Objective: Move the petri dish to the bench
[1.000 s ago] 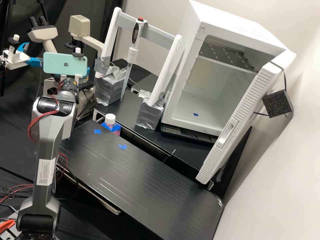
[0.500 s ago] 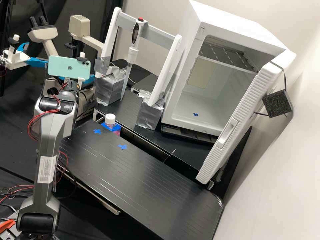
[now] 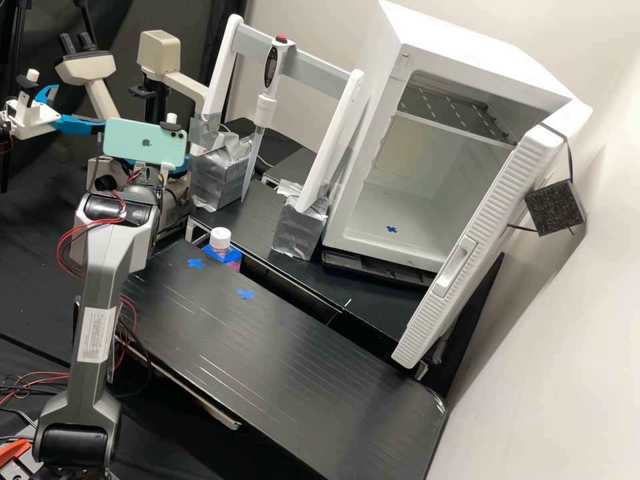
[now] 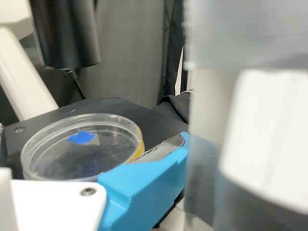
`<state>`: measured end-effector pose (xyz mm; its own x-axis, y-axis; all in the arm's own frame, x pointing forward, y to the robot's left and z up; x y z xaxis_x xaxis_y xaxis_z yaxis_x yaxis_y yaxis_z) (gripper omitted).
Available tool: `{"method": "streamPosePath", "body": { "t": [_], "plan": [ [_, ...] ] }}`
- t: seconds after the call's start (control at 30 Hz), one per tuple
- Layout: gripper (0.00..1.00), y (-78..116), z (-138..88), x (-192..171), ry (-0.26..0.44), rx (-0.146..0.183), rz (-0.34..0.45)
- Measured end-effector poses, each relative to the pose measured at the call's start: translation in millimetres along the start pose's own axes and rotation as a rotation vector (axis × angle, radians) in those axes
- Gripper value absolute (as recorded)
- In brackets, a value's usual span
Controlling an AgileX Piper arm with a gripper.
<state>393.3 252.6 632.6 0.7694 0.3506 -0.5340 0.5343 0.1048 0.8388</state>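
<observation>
Standing at the left of the room, the dark grey arm (image 3: 100, 293) carries a mint-coloured phone (image 3: 145, 141), and its end effector (image 3: 180, 164) is over by the pale microscope (image 3: 160, 52), well off the black desk (image 3: 267, 347). It's spread wide; whether it's gripping anything, I can't tell. The petri dish (image 4: 36, 154) is right at it, by a black surface (image 4: 113, 104): round, clear, low-walled plastic, with a yellowish tint along one side and a blue patch (image 4: 82, 137) seen through it. I can't make out whether the dish sits on that surface or just above. At the desk's far left edge there's a clear bottle (image 3: 218, 250) of pink liquid, white screw cap on, blue tape around it. Two blue tape marks (image 3: 245, 293) lie close by on the finely streaked black top. Farther back, a pipette (image 3: 268, 73) hangs upright in a white stand (image 3: 340, 133) with its feet bundled in crinkled silver tape. To the far right, a white cabinet (image 3: 427, 227) gapes open, smooth inside, a blue mark on its floor and a ribbed edge on the door. The arm's white label (image 3: 97, 335) has print too small to read.
</observation>
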Motion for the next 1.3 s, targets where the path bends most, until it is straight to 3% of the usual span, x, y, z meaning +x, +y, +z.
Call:
{"method": "streamPosePath", "body": {
  "t": [0.23, 0.37, 0.4, 0.53, 0.73, 0.83, 0.87, 1.03, 1.13, 1.3],
  "plan": [
    [1.00, -0.5, 0.7, 0.5, -0.001, -0.005, -0.001],
    [1.00, -1.2, -0.2, 0.6, -0.005, -0.027, 0.005],
    [1.00, -1.5, -0.5, 0.6, -0.009, -0.056, 0.010],
    [1.00, -5.6, -2.1, -0.1, -0.032, -0.086, 0.023],
    [1.00, -5.7, -4.0, -0.9, -0.042, -0.116, 0.035],
    [1.00, -5.3, -3.6, -1.0, -0.047, -0.110, 0.039],
    [0.00, -5.3, -3.6, -1.0, -0.047, -0.110, 0.039],
    [0.00, -5.4, -3.7, -1.0, -0.046, -0.107, 0.038],
    [0.00, -6.0, -3.4, -0.9, -0.049, -0.089, 0.033],
    [0.00, -6.7, -3.1, -0.9, -0.051, -0.093, 0.024]
  ]
}}
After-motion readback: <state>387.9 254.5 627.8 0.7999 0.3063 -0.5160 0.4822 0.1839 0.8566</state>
